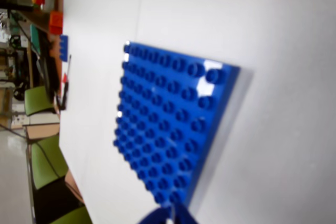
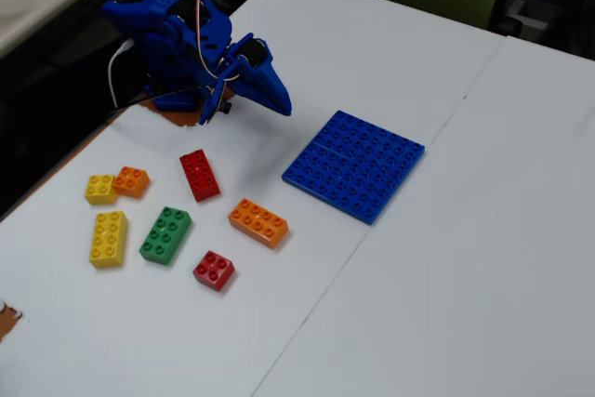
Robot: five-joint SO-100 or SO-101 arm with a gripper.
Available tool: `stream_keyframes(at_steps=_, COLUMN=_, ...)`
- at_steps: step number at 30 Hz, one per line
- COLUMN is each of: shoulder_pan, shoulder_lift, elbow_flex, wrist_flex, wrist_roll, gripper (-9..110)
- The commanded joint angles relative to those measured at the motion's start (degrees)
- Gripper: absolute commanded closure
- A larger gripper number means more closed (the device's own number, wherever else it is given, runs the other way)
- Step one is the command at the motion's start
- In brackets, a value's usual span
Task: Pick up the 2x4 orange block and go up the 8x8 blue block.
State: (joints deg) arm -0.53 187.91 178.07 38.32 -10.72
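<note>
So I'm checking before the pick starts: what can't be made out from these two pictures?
- Jaws: in the wrist view only blurred blue tips show, cut off by the bottom edge; in the fixed view they show only as a blue pointed tip at the arm's end. Open or shut is unclear.
- 2x4 orange block: outside the wrist view.
- 8x8 blue block: blurred in the wrist view.
</note>
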Motion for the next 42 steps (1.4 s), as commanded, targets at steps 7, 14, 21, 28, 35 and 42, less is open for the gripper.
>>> stream_keyframes(at_steps=7, shoulder_pan=-0.3, shoulder_lift=2.4, elbow_flex=2.2, wrist_flex=0.0, wrist_roll=-0.4, gripper=101)
stream_keyframes(at_steps=14, shoulder_pan=-0.3, shoulder_lift=2.4, elbow_flex=2.2, wrist_flex=0.0, wrist_roll=-0.4, gripper=101)
stream_keyframes(at_steps=21, shoulder_pan=-0.4, shoulder_lift=2.4, elbow_flex=2.2, wrist_flex=0.0, wrist_roll=-0.4, gripper=100)
stream_keyframes(at_steps=28, shoulder_pan=-0.8, shoulder_lift=2.4, elbow_flex=2.3, wrist_flex=-2.7, wrist_roll=-16.0, gripper=101)
stream_keyframes(at_steps=35, shoulder_pan=-0.4, shoulder_lift=2.4, elbow_flex=2.2, wrist_flex=-2.5, wrist_roll=-54.2, gripper=101)
stream_keyframes(at_steps=42, shoulder_pan=0.4, shoulder_lift=2.5, elbow_flex=2.2, wrist_flex=0.5, wrist_roll=-73.0, gripper=101)
